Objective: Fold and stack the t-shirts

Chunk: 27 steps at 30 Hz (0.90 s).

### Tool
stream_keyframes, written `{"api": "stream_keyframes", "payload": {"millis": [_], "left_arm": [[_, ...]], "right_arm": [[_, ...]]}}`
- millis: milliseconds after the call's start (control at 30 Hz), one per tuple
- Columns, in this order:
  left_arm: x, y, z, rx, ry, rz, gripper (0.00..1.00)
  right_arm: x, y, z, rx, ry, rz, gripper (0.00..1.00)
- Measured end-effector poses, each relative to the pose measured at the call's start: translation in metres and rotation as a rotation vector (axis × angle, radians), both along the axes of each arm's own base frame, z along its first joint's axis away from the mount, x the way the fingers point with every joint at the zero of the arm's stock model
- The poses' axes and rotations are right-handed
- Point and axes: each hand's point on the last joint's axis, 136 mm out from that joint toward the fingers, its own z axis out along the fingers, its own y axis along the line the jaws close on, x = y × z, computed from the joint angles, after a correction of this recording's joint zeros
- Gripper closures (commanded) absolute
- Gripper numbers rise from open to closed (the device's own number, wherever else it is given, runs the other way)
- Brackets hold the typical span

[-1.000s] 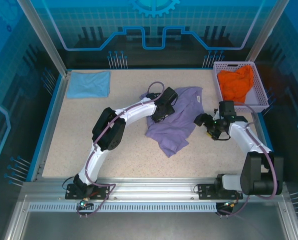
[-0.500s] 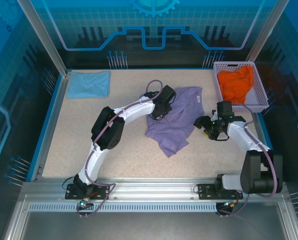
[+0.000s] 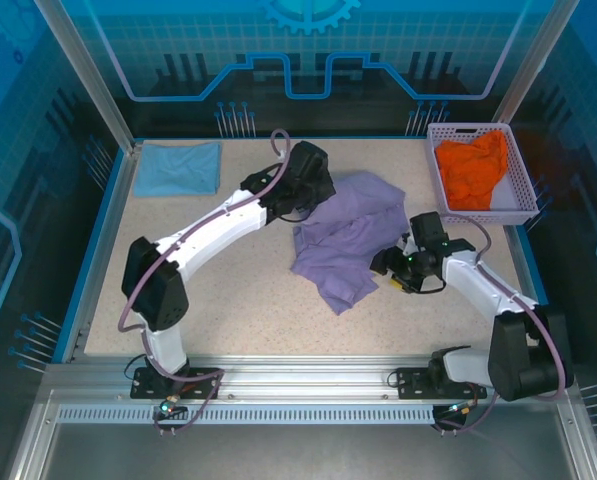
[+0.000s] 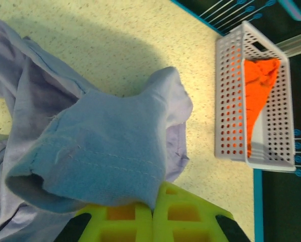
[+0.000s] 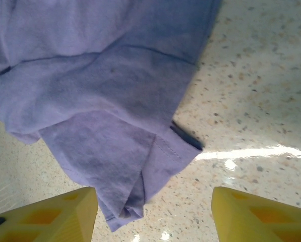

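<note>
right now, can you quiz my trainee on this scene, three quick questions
1. True or false: the left gripper is shut on the purple shirt.
2. Where is the orange shirt? A in the basket; B under the purple shirt; C in the left gripper.
3. Fill in: the right gripper, at the purple shirt's edge, has its jaws ___.

Key: 1 true; 2 A; 3 open.
</note>
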Motion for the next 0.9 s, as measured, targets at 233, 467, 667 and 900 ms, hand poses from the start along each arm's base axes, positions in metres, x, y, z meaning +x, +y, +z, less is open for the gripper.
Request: {"api": "stream_keyframes", "payload": {"millis": [233,467,667,900], "left_arm": [[0.007,0.017,0.006,0.001,-0.020,-0.045,1.00],[0.022,0.019,0.020,-0.018,-0.052,-0.080,1.00],[0.024,0.014,0.032,-0.040,-0.072,-0.107,1.00],[0.024,0.010,0.036,-0.047,-0.079,-0.128,1.00]], "right_arm": [[0.003,-0.002,-0.028,-0.028,0.099,-0.008,0.37],[0.022,0.003,-0.049,-0.030,0.155,-0.006,0.43],[0.030,0.005,-0.050,-0.032,0.158,0.003,0.48],[0.035,0.007,-0.051,-0.031,0.136,0.015,0.55]]}}
